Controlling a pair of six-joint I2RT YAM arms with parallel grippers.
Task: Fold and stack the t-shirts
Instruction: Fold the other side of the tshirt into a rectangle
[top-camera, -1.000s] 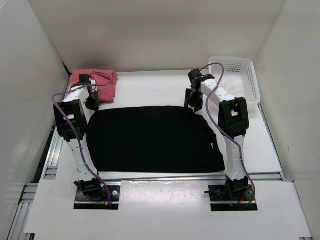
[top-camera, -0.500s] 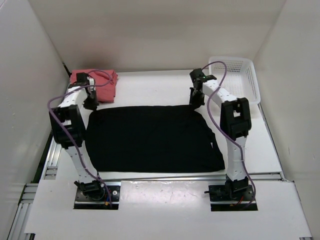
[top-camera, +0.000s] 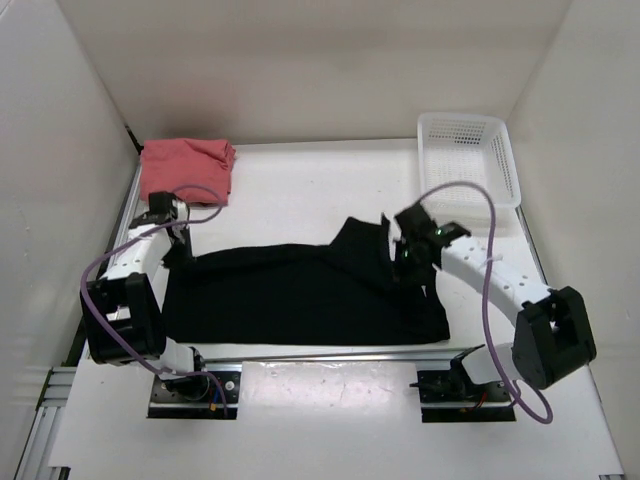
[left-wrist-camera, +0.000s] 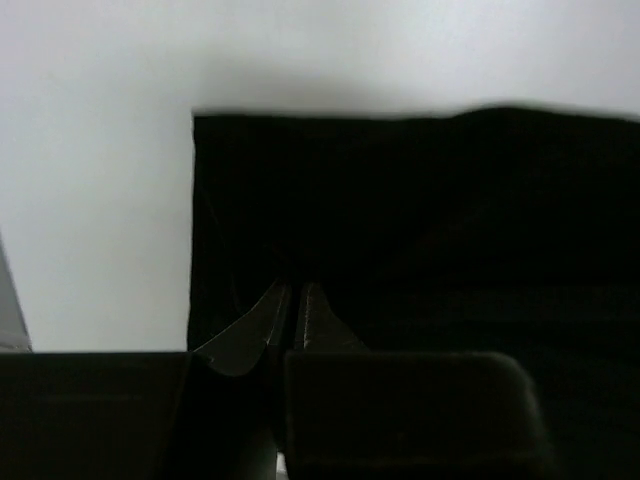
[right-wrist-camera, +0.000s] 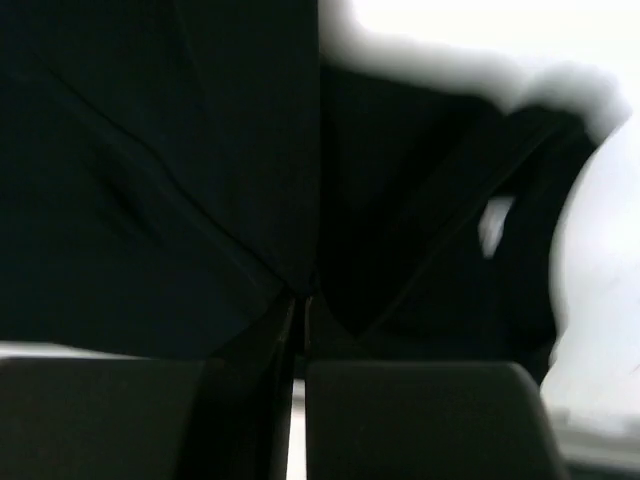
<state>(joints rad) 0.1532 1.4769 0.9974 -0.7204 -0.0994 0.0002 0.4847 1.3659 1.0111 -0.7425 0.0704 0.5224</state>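
Black t-shirt (top-camera: 300, 295): it lies spread on the middle of the table, dark and plain, with its near edge close to the near side of the table
Its far edge: on the left side it runs almost straight to the left gripper; on the right side the cloth is lifted and forms a loose raised flap just beside the right gripper
Salmon pink t-shirt (top-camera: 188, 165): folded as a small pile in the far left corner of the table, well apart from the black one
Left gripper (top-camera: 176, 252): at the far left corner of the black t-shirt; in the left wrist view (left-wrist-camera: 293, 300) its fingers are pressed together with the black cloth pinched between the tips
Right gripper (top-camera: 405, 255): over the right part of the black t-shirt; in the right wrist view (right-wrist-camera: 300, 300) its fingers are also pressed together on black cloth, and folds of the cloth spread out from the tips
Table (top-camera: 300, 180): white, with white walls around it
Basket (top-camera: 462, 118): white perforated plastic, in the far right corner, apart from both t-shirts
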